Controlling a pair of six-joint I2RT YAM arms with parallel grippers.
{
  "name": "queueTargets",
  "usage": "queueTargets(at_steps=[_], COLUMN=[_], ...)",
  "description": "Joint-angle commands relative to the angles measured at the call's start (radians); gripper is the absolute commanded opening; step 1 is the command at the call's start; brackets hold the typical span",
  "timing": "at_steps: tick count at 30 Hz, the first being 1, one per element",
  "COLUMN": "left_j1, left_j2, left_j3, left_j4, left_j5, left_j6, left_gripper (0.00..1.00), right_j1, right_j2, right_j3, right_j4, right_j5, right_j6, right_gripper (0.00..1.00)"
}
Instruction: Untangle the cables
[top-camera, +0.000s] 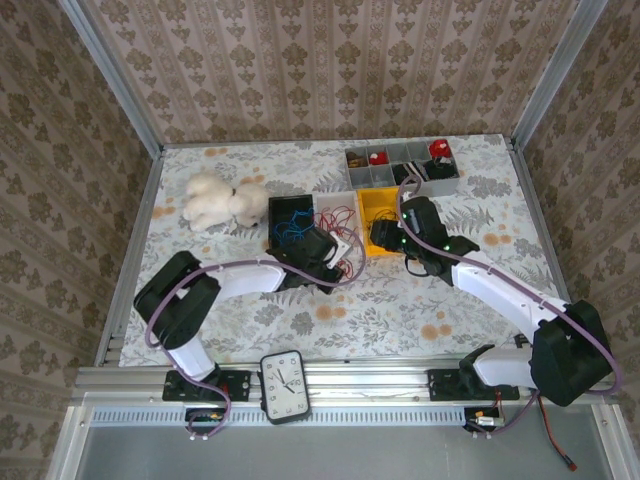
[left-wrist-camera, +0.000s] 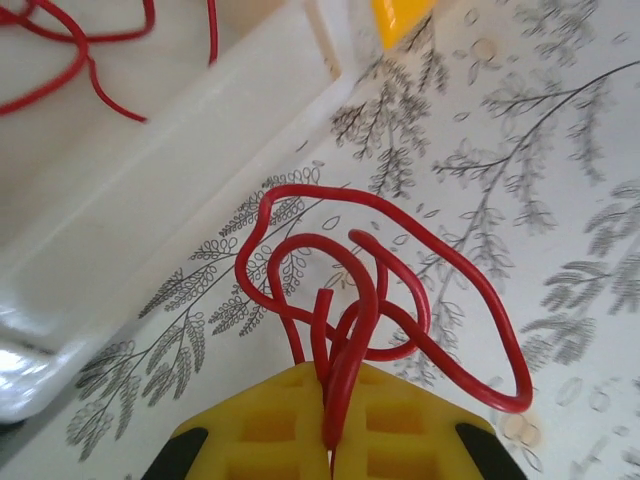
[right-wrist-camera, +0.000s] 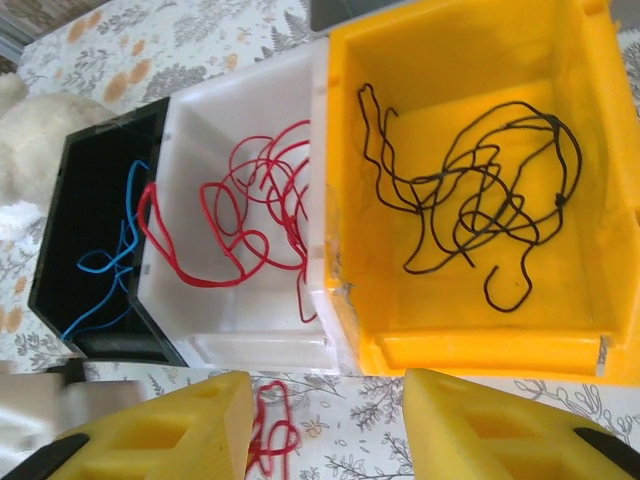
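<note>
Left jaws closed on a looped thin red cable (left-wrist-camera: 345, 375) on the floral-print counter (left-wrist-camera: 560, 180), just beside a white plastic bin (left-wrist-camera: 170, 200). Right jaws open near a yellow plastic bin (right-wrist-camera: 470, 350) holding black cables (right-wrist-camera: 480, 185).

Your left arm (top-camera: 240, 278) stretches low and forward, the left gripper (left-wrist-camera: 330, 395) clamped tight on a loop of red cable (left-wrist-camera: 350, 350) just in front of the white bin (left-wrist-camera: 150, 200). Your right arm (top-camera: 500, 290) angles in opposite, the right gripper (right-wrist-camera: 325, 410) poised off the bin's near right corner, fingers spread apart and holding nothing.
</note>
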Motion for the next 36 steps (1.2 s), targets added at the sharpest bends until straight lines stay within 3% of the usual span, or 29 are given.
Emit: queueTargets(at_steps=[1, 5, 9, 10, 11, 13, 15, 19, 20, 25, 27, 31, 32, 34, 36], left_j1=[0.019, 0.093, 0.141, 0.144, 0.143, 0.143, 0.143, 0.144, 0.145, 0.158, 0.185, 0.295, 0.333, 0.404, 0.48], left_j2=[-0.113, -0.11, 0.042, 0.087, 0.123, 0.188, 0.214, 0.147, 0.102, -0.204, -0.331, -0.593, -0.659, -0.765, -0.829], left_j3=[0.003, 0.062, 0.237, 0.295, 0.347, 0.459, 0.527, 0.514, 0.473, 0.147, 0.03, -0.159, -0.209, -0.284, -0.355], left_j4=[-0.022, 0.003, -0.017, -0.031, -0.055, -0.117, -0.162, -0.145, -0.124, 0.026, 0.011, -0.107, -0.109, -0.112, -0.075], left_j5=[-0.003, -0.009, -0.063, -0.079, -0.093, -0.15, -0.222, -0.317, -0.338, -0.529, -0.624, -0.836, -0.882, -0.945, -1.023], left_j6=[0.005, -0.039, -0.022, -0.004, 0.007, 0.024, 0.028, 0.013, 0.0, -0.065, -0.095, -0.149, -0.146, -0.138, -0.125], left_gripper=[0.0, 0.0, 0.0, 0.05, 0.24, 0.52, 0.75, 0.91, 0.99, 1.0, 1.0, 1.0, 1.0, 1.0, 1.0], right_j1=[-0.006, -0.006, -0.006, -0.006, -0.006, -0.006, -0.006, -0.01, -0.013, -0.057, -0.09, -0.135, -0.136, -0.148, -0.193], right_j2=[-0.01, -0.001, 0.008, 0.008, 0.006, 0.003, -0.008, -0.048, -0.065, -0.191, -0.251, -0.364, -0.376, -0.368, -0.311], right_j3=[-0.012, -0.014, -0.004, -0.001, 0.0, 0.006, 0.01, 0.004, 0.0, -0.067, -0.111, -0.261, -0.33, -0.425, -0.43], right_j4=[0.022, 0.027, 0.02, 0.017, 0.014, 0.001, -0.017, -0.062, -0.073, -0.105, -0.095, 0.065, 0.177, 0.348, 0.375], right_j5=[0.041, 0.044, 0.044, 0.045, 0.045, 0.049, 0.054, 0.092, 0.11, 0.29, 0.361, 0.486, 0.509, 0.523, 0.535], right_j6=[0.026, 0.026, 0.016, 0.013, 0.011, 0.005, -0.005, -0.049, -0.067, -0.153, -0.201, -0.356, -0.439, -0.565, -0.553], right_gripper=[0.44, 0.44, 0.44, 0.44, 0.44, 0.43, 0.43, 0.45, 0.45, 0.52, 0.59, 0.84, 1.0, 1.0, 1.0])
